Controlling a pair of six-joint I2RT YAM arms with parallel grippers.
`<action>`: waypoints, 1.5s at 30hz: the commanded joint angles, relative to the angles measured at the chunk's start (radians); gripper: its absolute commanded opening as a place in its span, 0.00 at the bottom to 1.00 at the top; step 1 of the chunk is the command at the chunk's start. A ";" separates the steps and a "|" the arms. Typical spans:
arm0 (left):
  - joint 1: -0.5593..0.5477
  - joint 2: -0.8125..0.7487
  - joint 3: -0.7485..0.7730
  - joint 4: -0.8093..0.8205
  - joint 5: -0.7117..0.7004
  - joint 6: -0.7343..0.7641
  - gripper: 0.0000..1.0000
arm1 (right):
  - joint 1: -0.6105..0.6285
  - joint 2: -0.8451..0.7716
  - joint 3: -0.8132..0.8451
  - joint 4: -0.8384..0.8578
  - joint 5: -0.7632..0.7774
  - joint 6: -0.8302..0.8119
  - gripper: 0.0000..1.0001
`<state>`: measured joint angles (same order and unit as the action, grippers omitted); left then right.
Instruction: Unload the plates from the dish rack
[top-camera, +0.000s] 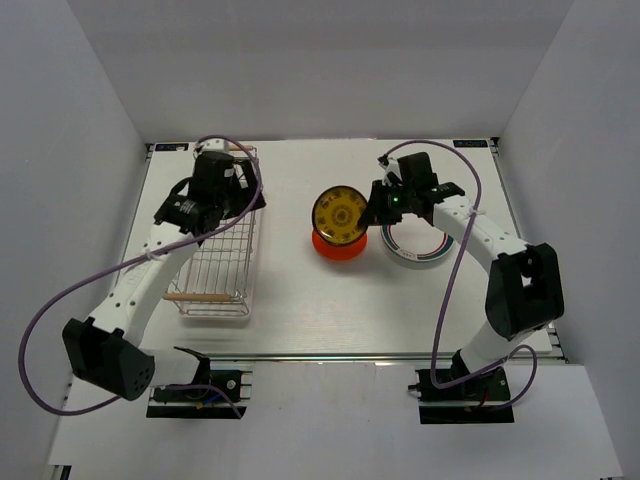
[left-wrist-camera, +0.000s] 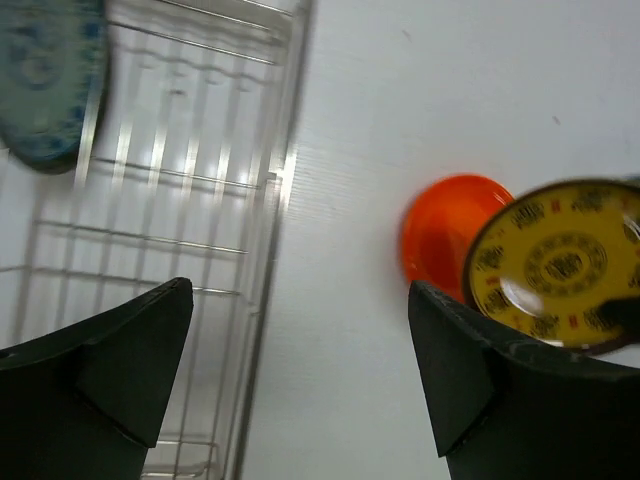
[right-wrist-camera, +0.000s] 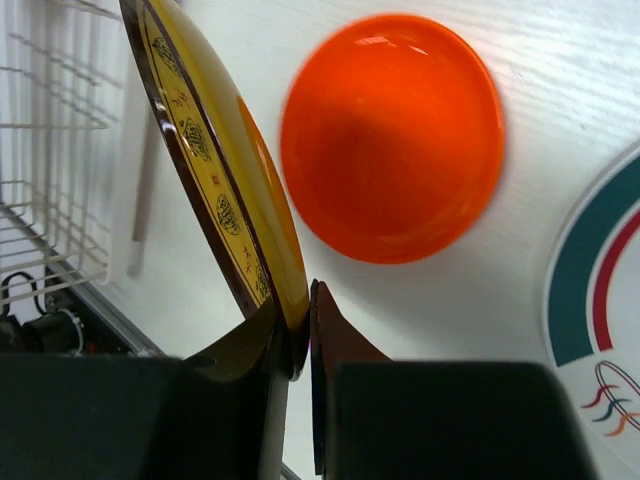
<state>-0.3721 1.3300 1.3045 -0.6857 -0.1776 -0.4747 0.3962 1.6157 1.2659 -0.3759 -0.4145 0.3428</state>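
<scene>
The dish rack (top-camera: 222, 262) is a silver wire basket on the left of the table. A teal-patterned plate (left-wrist-camera: 40, 90) stands inside the dish rack (left-wrist-camera: 190, 190). My left gripper (top-camera: 243, 195) hovers over the rack's far right edge, and the left wrist view shows it (left-wrist-camera: 300, 290) open with nothing between its fingers. My right gripper (right-wrist-camera: 300, 320) is shut on the rim of a yellow-brown plate (right-wrist-camera: 215, 170), holding it on edge. That plate (top-camera: 340, 213) hangs just above an orange-red plate (top-camera: 340, 245) lying flat mid-table. A white plate with green and red rims (top-camera: 415, 247) lies under the right arm.
A light wooden rod handle (top-camera: 203, 297) closes the rack's near end. White walls stand at the left, right and back of the table. The orange-red plate (right-wrist-camera: 392, 135) and the white plate (right-wrist-camera: 600, 300) lie side by side, close together.
</scene>
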 joint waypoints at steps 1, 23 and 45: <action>0.012 -0.089 0.032 -0.115 -0.293 -0.099 0.98 | -0.010 0.030 0.027 -0.028 0.042 0.028 0.00; 0.012 -0.045 0.018 -0.179 -0.370 -0.142 0.98 | -0.014 0.280 0.125 -0.054 0.098 0.096 0.19; 0.021 0.008 0.058 -0.198 -0.401 -0.147 0.98 | -0.011 0.211 0.109 -0.117 0.114 0.041 0.89</action>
<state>-0.3569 1.3235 1.3170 -0.8814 -0.5373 -0.6136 0.3862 1.9038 1.3682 -0.4793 -0.2974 0.4095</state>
